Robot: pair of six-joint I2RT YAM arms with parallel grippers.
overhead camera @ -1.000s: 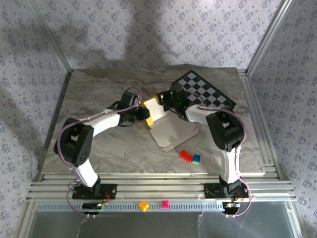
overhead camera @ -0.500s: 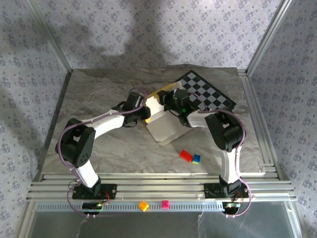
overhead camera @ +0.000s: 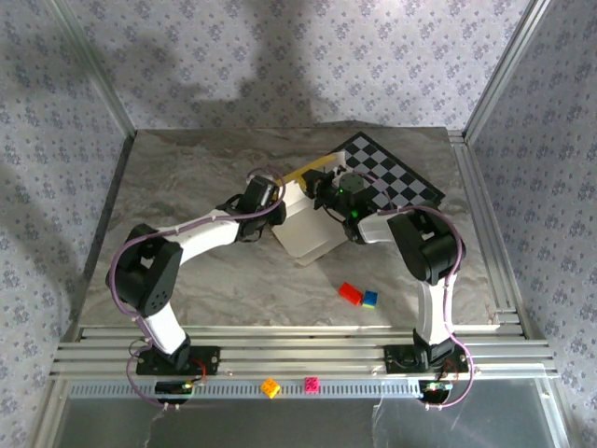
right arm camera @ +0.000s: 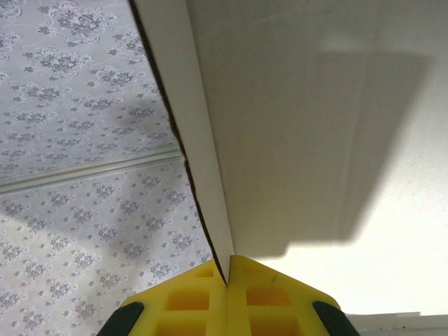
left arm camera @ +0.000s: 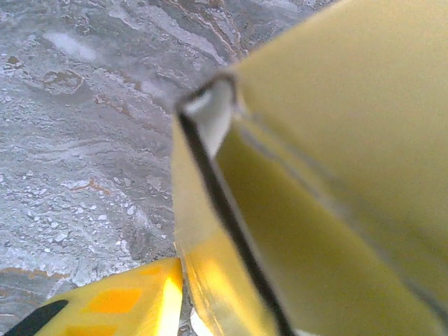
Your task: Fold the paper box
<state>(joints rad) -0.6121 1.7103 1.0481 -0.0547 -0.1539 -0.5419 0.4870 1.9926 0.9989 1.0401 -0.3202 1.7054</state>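
Pinching the paper box (overhead camera: 303, 231) by one edge, the right pincer (right arm camera: 227, 280) holds it raised mid-desk, beside the checkerboard mat (overhead camera: 396, 179). The left pincer (overhead camera: 271, 203) sits at its left side; whether it grips I cannot tell.

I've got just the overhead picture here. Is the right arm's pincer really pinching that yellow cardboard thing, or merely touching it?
Observer: Pinching. In its wrist camera the right pincer is shut on the thin edge of a white panel of the paper box.
Operator: And the left one?
Observer: Its wrist camera shows one yellow finger of the left pincer beside a yellow wall of the box; whether it grips, I can't tell.
Operator: How does the cardboard look there?
Observer: Two yellow faces meet at a folded corner, with a sliver of white showing.
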